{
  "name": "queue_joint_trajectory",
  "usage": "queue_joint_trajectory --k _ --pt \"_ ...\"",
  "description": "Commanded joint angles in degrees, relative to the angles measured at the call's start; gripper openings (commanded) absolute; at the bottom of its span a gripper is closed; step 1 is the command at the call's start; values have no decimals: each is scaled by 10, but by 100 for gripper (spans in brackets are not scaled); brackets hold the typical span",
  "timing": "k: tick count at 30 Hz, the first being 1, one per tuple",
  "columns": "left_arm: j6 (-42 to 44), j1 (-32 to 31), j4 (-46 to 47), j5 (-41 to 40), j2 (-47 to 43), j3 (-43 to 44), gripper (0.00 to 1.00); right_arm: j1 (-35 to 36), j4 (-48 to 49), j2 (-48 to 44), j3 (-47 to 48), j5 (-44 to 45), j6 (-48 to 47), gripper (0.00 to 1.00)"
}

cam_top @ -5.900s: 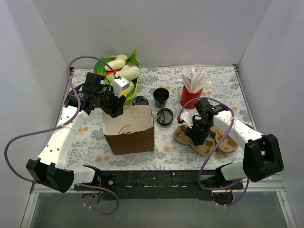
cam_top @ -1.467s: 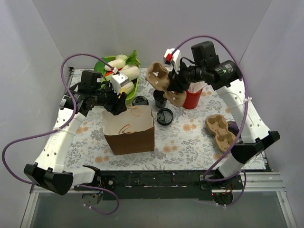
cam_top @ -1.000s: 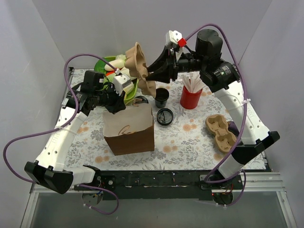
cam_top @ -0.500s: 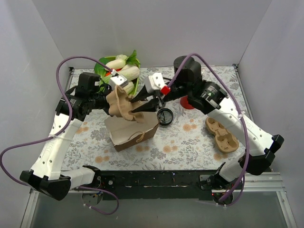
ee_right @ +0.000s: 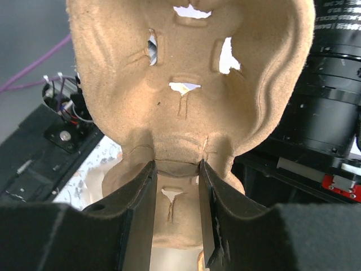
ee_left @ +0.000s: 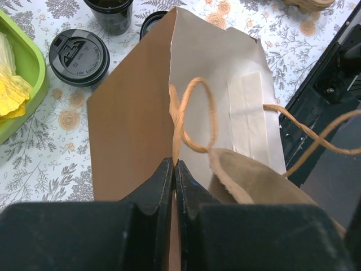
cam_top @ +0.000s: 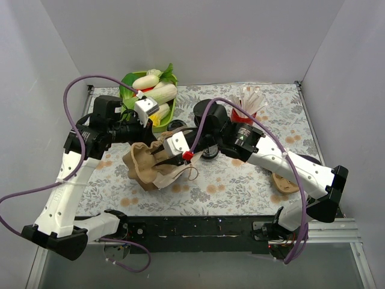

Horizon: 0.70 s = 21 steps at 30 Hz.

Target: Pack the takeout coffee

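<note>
On the flowered table beyond the bag, the takeout coffee stands open-topped and unpacked, a black sip lid lying just beside it; so the packing proper looks hardly begun. The brown paper bag stands upright, and a tan pulp cup carrier hangs at its mouth; whether it has gone inside I cannot tell. What seems left: seat the carrier, lid the cup, set it in. The left gripper has its fingers pressed together on the bag's rim, next to a twine handle, holding the mouth up; the right gripper pinches the carrier's middle ridge between narrowly parted fingers, the cup wells fanning out beyond them.
</note>
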Motion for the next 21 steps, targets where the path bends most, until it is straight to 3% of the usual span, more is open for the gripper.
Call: queue_joint_trajectory --k 1,7,16,21 --pt "0 -2 -17 41 -28 15 0 9 -22 -11 -4 34 -116 1" --pt "5 -2 -22 65 -26 10 0 9 -120 -9 12 77 -210 1" --pt "-3 -2 -25 79 -22 10 0 9 -250 20 77 145 -204 1" --pt "4 -2 -27 120 -21 -4 0 8 -354 47 126 191 -252 1"
